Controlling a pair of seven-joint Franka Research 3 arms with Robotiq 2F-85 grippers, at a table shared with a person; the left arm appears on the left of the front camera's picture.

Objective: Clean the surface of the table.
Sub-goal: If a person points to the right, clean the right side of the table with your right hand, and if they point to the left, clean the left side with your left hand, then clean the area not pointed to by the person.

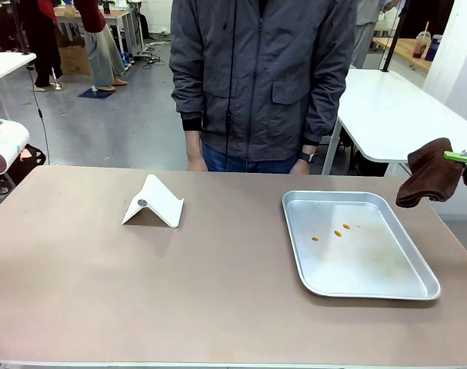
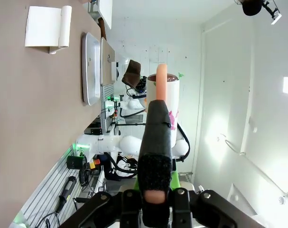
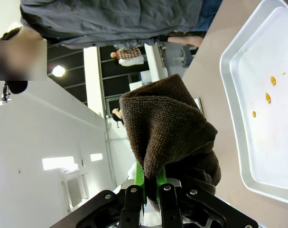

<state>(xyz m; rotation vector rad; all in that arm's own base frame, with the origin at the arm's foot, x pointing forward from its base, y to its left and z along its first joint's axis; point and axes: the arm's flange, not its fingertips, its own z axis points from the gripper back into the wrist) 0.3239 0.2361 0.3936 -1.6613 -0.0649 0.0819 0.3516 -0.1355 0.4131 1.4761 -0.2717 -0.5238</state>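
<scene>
**The table (image 1: 218,307): broad, rigid, matte, spanning the foreground.**
Your right gripper (image 3: 151,183) pinches a limp brown cloth (image 3: 167,123); your left gripper (image 2: 155,199) clamps a black-handled tool (image 2: 155,142). Press on it, don't grasp.

Right gripper (image 1: 460,157) runs off the front view's right edge, its fingertips buried in a brown cloth (image 1: 429,172) (likewise from the wrist). At left, a cropped white cylinder (image 1: 4,146), possibly a lint roller. Orange specks (image 1: 338,232) on the metal tray (image 1: 371,261): too small to identify.
</scene>
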